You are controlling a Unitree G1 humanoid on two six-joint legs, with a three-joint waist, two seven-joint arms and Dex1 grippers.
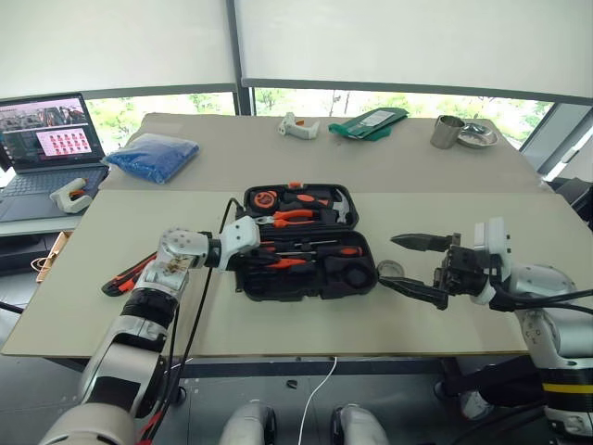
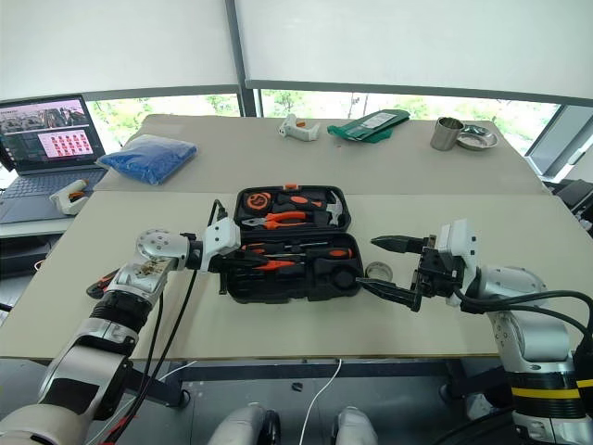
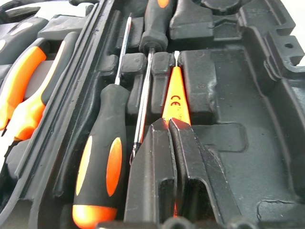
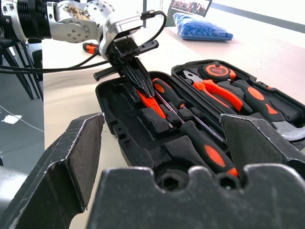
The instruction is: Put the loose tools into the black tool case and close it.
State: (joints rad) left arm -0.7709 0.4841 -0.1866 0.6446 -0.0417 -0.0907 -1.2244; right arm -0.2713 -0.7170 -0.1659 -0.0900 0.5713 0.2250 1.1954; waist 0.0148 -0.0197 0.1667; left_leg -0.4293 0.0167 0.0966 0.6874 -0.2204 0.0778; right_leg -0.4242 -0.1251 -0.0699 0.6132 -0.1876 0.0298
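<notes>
Jaws clamped on the orange tester pen (image 3: 175,98), left gripper (image 4: 143,88) seating it in the black tool case (image 1: 306,283) mid-table (right gripper (image 1: 412,264) agape at three o'clock); next, letting go.

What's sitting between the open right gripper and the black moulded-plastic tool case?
In the left eye view, a small silver-grey tape roll lies on the table between the right gripper and the tool case, close to the case's right edge.

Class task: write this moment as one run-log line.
left gripper: shut on orange tester pen, in black tool case | right gripper: open, beside case | utility knife: on table | case: open
</notes>
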